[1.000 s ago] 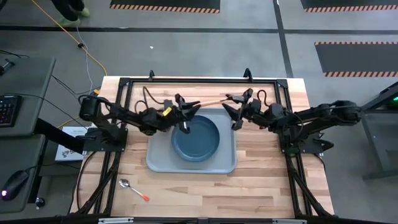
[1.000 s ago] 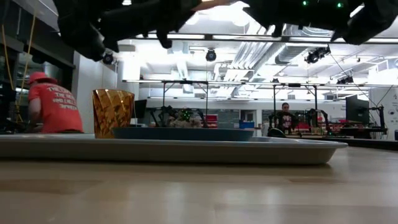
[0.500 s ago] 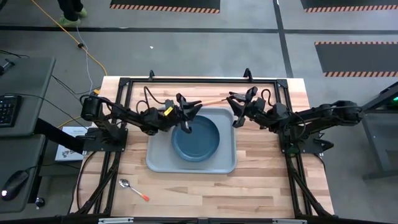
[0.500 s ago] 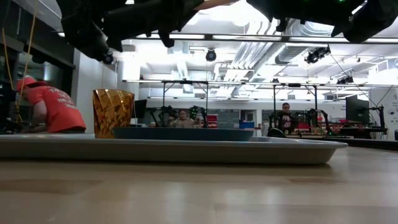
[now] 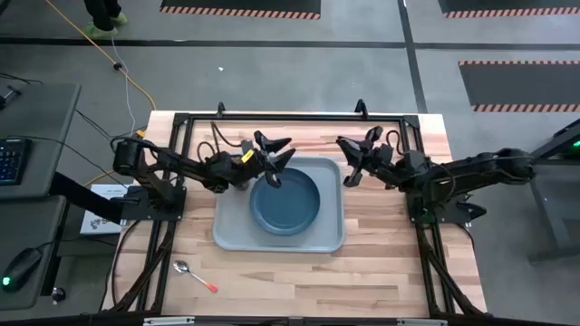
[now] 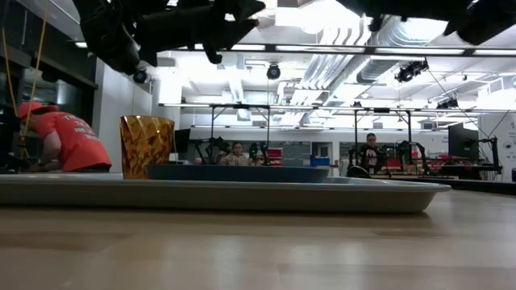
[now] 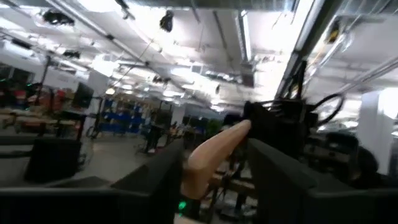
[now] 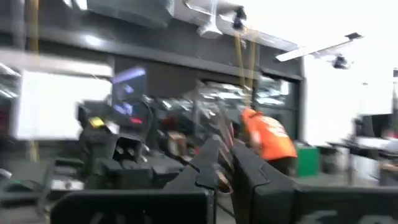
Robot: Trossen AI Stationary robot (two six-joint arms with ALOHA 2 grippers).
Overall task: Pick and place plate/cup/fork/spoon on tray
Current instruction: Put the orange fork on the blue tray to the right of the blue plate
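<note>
Two black multi-joint arms, left arm [image 5: 172, 166] w/ yellow label near the wrist, right arm [image 5: 462, 172] matching; looped black cables at both wrists, dark angular fingers, black frame mounts.

left gripper [image 5: 279, 150]: raised at the table's far side, fingers spread
right gripper [image 5: 349, 160]: raised opposite, fingers closed

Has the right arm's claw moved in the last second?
Yes. The right gripper has pulled back from the plate, toward the tray's right edge.
</note>
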